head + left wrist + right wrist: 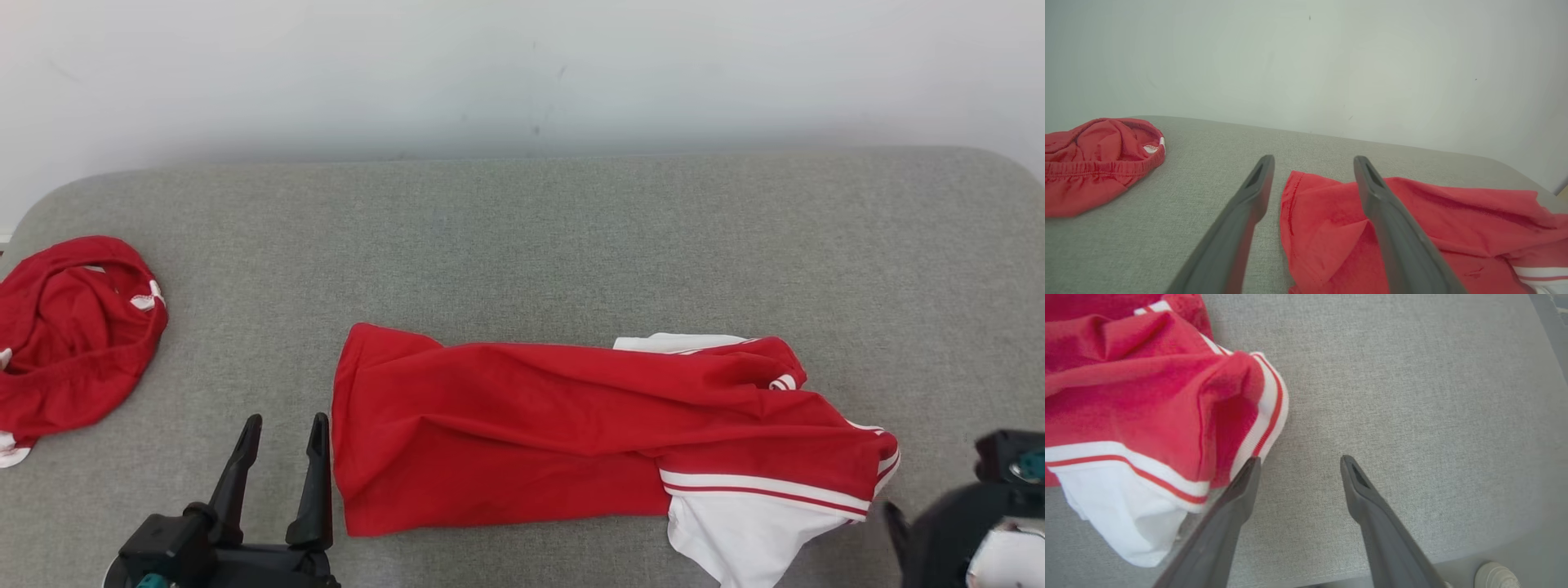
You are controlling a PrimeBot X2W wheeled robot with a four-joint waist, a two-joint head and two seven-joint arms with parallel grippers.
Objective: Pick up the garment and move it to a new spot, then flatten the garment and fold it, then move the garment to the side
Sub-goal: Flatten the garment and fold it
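A grey padded surface (522, 229) is backed by a pale wall (522, 65). The left gripper (286, 420) is held with fingers apart just beside the plain hem end of the red-and-white shirt (531, 425). The right gripper (1299, 459), likewise spread and empty, is set just beside the shirt's white-striped end. The shirt is laid rumpled at mid-surface, its long axis running from one gripper to the other, so each end is judged best taken by the nearer arm. A crumpled red garment (73, 335) is seen well to the shirt's left.
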